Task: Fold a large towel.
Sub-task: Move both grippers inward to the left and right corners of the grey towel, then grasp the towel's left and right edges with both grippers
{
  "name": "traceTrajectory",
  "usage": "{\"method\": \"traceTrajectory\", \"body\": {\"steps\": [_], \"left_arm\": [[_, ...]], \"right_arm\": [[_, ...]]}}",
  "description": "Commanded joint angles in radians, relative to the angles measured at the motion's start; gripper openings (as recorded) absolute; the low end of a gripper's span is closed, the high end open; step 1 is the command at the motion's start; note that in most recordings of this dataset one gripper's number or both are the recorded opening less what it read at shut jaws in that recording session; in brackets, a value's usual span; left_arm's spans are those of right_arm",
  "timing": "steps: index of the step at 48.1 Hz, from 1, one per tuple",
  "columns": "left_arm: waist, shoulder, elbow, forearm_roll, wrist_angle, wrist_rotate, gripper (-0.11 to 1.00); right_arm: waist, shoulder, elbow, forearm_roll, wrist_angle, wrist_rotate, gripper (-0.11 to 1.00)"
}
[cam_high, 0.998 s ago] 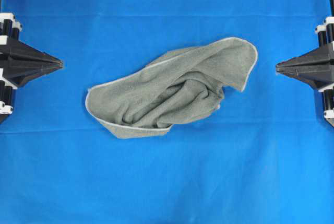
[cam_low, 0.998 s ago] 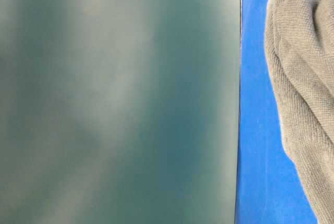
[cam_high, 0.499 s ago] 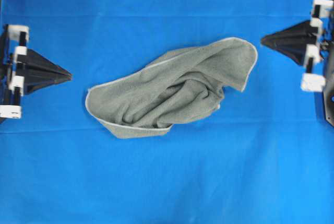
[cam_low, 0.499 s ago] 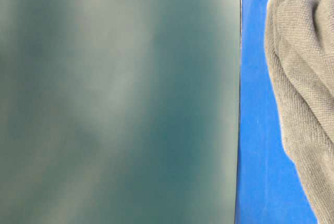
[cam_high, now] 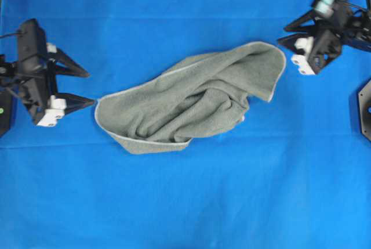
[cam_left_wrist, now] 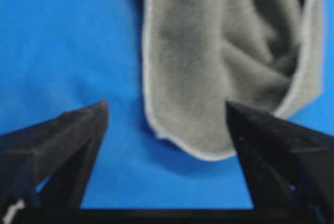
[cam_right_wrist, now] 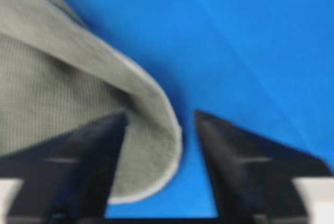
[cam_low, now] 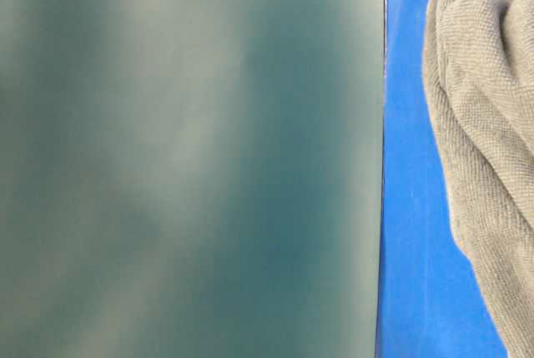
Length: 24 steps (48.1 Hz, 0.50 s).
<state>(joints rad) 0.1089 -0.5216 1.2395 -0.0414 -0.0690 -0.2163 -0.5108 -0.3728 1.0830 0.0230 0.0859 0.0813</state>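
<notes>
large towel (cam_high: pixel 191 101): crumpled mid-desk, long axis running near-left to far-right | blue desk (cam_high: pixel 185 202) around it | left pincer (cam_high: pixel 87 89): spread open, empty, beside left corner | right pincer (cam_high: pixel 282 35): spread open, empty, near far-right corner

The right claw (cam_right_wrist: pixel 160 125) stands spread above the large towel (cam_right_wrist: pixel 57 104), its rounded hemmed edge between the tips.

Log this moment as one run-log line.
towel: crumpled, unfolded on blue surface | left gripper: jaws open, at left corner | right gripper: jaws open, at right corner | nothing held
</notes>
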Motion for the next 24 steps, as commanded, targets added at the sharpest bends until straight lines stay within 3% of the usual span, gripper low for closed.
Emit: {"method": "traceTrajectory", "body": {"steps": [1, 13, 24], "left_arm": [[0.006, 0.08, -0.017, -0.002, -0.057, -0.002, 0.87], [0.029, 0.304, -0.031, -0.002, -0.137, -0.006, 0.85], [0.031, 0.397, -0.075, -0.002, -0.133, -0.003, 0.83]], "right_arm": [[-0.008, 0.071, -0.034, 0.002, -0.015, 0.002, 0.63], [-0.034, 0.241, -0.075, -0.012, -0.037, 0.002, 0.6], [-0.041, 0.325, -0.071, -0.023, -0.048, 0.0, 0.6]]}}
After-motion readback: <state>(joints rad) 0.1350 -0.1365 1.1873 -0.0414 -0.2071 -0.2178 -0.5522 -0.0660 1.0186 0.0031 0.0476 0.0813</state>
